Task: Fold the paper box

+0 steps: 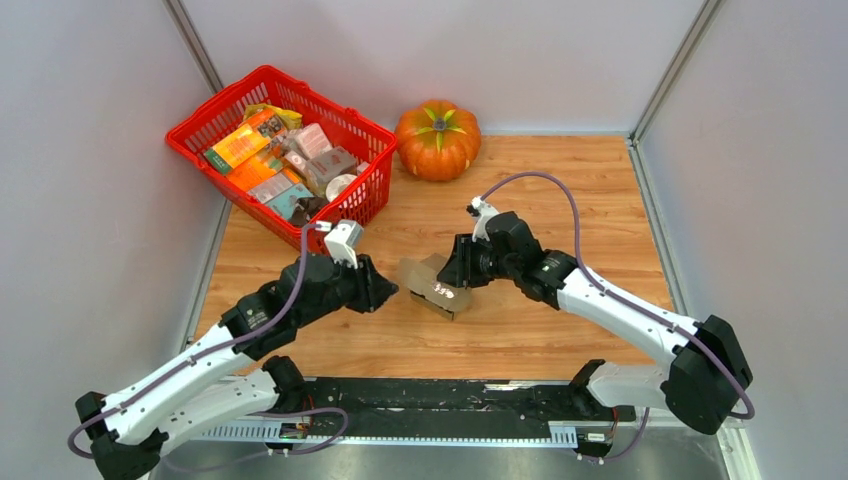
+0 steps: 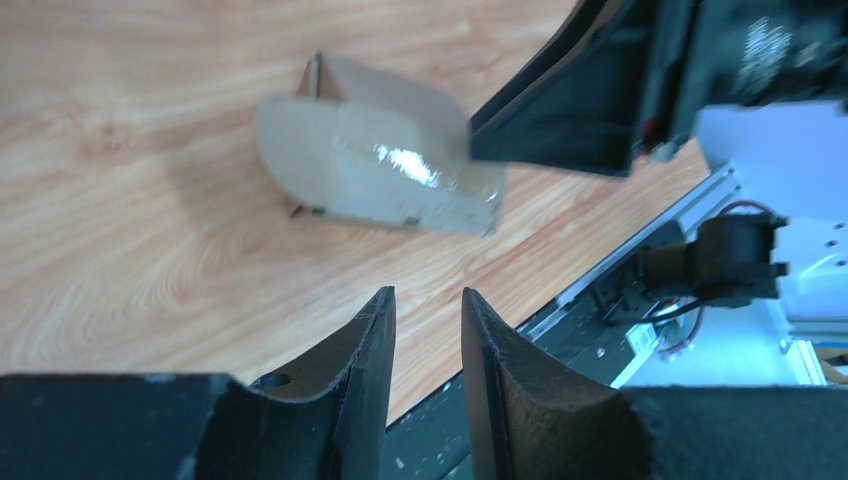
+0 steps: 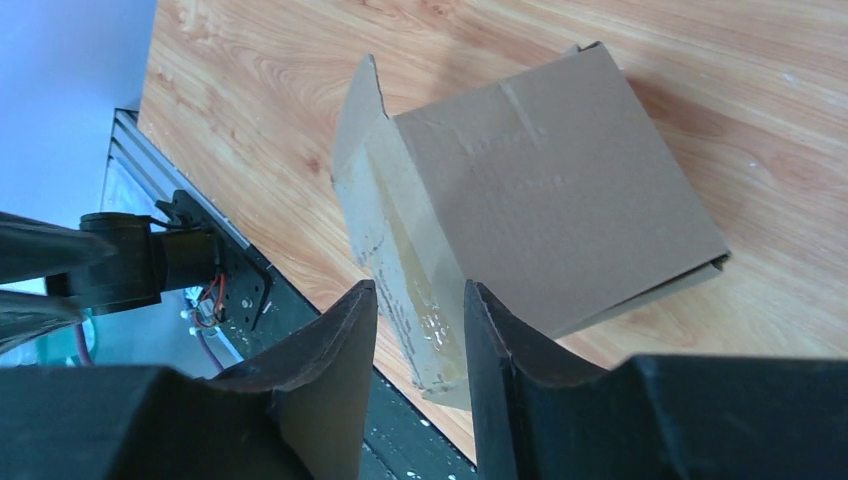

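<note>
a: how far along is the paper box (image 1: 436, 288)?
b: partway, i'd say. it sits mid-table (image 1: 560, 180) between the two arms, already a squarish body with a taped seam (image 3: 400, 250) along one edge. one end flap (image 3: 358, 110) stands up loose, and the far end looks untucked, so the ends are left to close.
a: and the hands?
b: the left gripper (image 2: 425, 300) hangs just short of the box, its jaws a narrow gap apart with nothing between them. the right gripper (image 3: 420, 290) is right over the taped edge, jaws narrowly apart. i can't tell whether it pinches the cardboard.
a: anything in the way?
b: not really. the red basket (image 1: 368, 195) of packages (image 1: 245, 145) sits behind the left arm, close to it. the pumpkin (image 1: 437, 140) is well back.
</note>
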Action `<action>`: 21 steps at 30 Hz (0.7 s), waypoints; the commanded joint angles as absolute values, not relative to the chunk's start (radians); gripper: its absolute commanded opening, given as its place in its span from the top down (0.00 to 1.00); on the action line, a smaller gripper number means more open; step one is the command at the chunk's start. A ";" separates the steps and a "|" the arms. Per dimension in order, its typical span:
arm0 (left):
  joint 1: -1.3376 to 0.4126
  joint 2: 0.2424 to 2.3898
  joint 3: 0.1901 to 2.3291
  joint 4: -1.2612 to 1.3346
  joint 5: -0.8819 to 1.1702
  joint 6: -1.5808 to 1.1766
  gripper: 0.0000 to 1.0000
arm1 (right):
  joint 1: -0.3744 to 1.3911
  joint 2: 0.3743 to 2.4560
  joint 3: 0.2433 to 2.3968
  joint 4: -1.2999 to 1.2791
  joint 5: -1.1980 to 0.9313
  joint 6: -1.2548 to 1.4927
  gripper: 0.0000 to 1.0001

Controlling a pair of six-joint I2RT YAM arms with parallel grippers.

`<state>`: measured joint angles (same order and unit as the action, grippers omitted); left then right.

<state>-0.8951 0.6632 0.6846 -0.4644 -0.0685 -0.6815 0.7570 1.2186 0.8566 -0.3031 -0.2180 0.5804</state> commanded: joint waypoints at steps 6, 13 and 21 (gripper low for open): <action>-0.839 0.961 0.902 -0.338 0.041 -0.660 0.66 | 0.753 1.239 0.784 -0.164 -0.290 0.632 0.60; -0.836 1.219 0.946 -0.241 0.081 -0.669 0.70 | 0.753 1.255 0.719 -0.129 -0.295 0.643 0.60; -0.830 1.324 0.898 -0.181 0.075 -0.692 0.73 | 0.753 1.269 0.655 -0.089 -0.278 0.646 0.62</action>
